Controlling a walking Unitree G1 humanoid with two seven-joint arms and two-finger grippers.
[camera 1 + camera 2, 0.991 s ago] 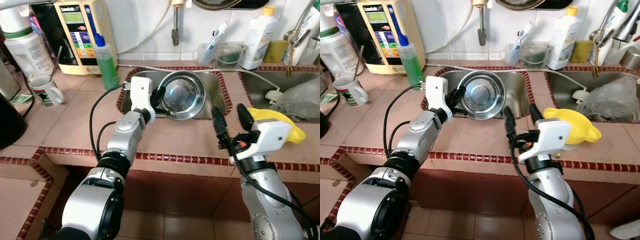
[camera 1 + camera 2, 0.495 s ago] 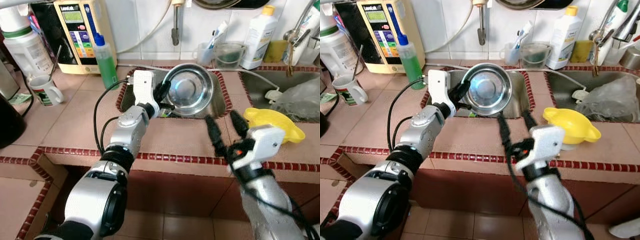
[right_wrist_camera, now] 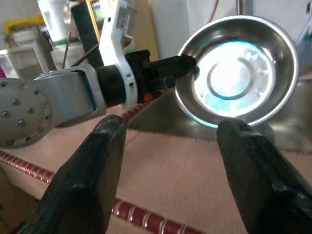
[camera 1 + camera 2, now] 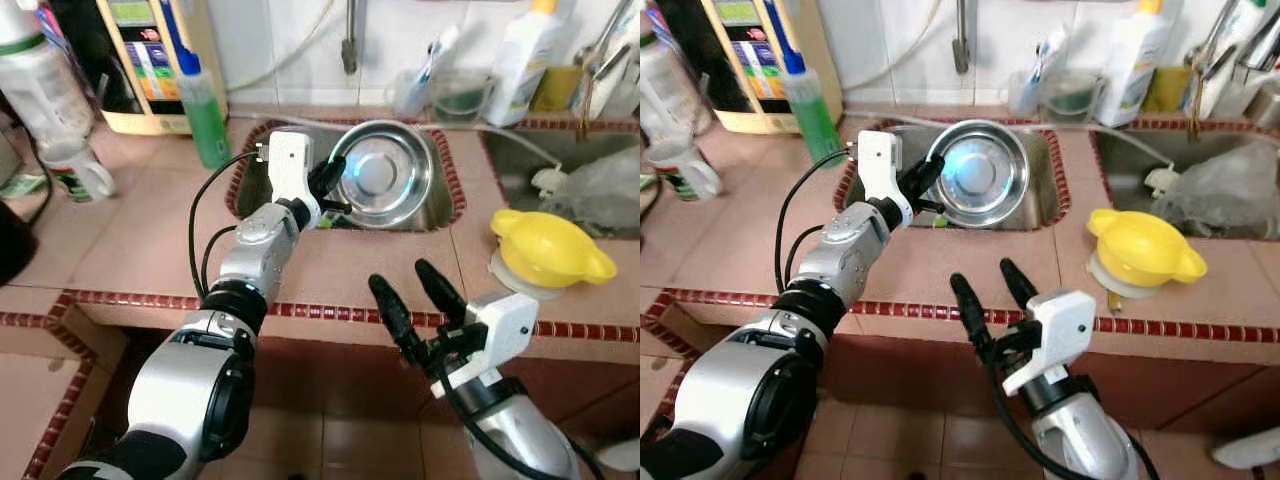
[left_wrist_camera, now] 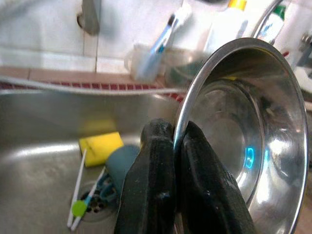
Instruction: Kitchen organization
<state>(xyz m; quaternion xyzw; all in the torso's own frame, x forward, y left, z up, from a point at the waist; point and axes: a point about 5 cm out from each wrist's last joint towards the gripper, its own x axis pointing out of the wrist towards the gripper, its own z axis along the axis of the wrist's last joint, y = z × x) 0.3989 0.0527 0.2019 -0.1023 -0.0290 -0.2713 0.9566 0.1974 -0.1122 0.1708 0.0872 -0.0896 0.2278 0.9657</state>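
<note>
Here, the left gripper (image 4: 330, 190) holds a round stainless-steel bowl (image 4: 382, 186) by its rim, tilted above the steel sink (image 4: 436, 200).
Its fingers pinch only a thin edge, so the bowl could pivot or slip into the sink; the right gripper (image 4: 415, 305) hangs spread and empty, before the sink, above the tiled surface (image 4: 130, 240).

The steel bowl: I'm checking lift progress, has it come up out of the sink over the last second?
No. The steel bowl, pinched at its rim by the left gripper, has stayed at about the same height, tilted upright above the sink basin.
</note>
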